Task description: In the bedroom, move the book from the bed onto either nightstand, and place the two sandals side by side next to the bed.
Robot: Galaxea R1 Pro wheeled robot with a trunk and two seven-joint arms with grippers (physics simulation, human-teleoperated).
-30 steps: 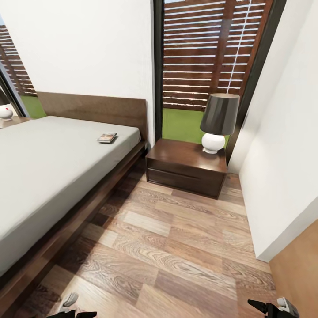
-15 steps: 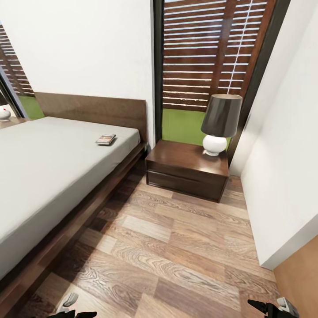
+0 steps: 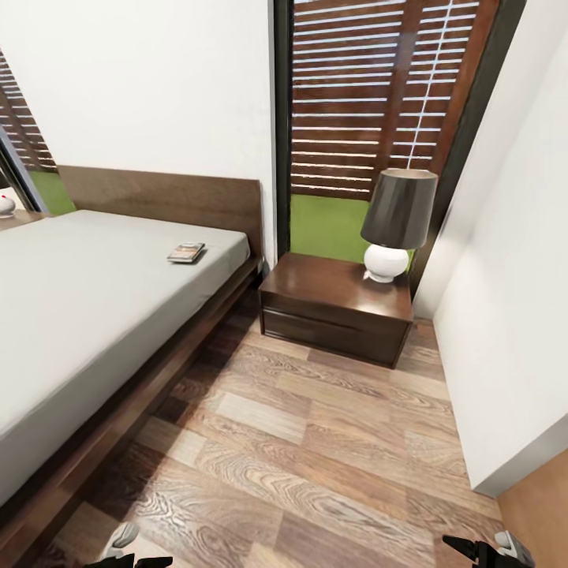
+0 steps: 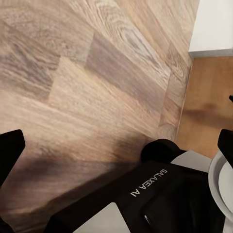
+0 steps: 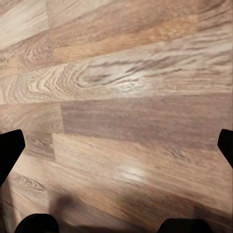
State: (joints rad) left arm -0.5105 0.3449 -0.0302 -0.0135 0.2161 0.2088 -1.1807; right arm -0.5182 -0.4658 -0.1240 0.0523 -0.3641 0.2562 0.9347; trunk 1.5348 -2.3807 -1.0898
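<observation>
The book (image 3: 186, 252) lies flat on the light-grey mattress of the bed (image 3: 87, 308), near the headboard end and close to the edge facing the nightstand (image 3: 335, 304). This dark wooden nightstand stands right of the bed and carries a lamp (image 3: 397, 221) with a black shade on its right side. My left gripper (image 3: 130, 556) and right gripper (image 3: 477, 548) hang low at the near edge of the head view, far from the book. Both are open over bare wooden floor, as the left gripper (image 4: 116, 150) and right gripper (image 5: 116, 145) show in the wrist views. The sandals are out of view.
A wood-plank floor (image 3: 315, 442) runs between the bed and a white wall (image 3: 513, 315) on the right. A slatted window (image 3: 379, 95) rises behind the nightstand. Another lamp's white base (image 3: 6, 207) sits beyond the bed's far side. My black base (image 4: 145, 199) shows below the left arm.
The whole head view has shifted a little, so the camera has moved: book and bed drift left, nightstand and lamp drift right. Both grippers keep their place and stay open.
</observation>
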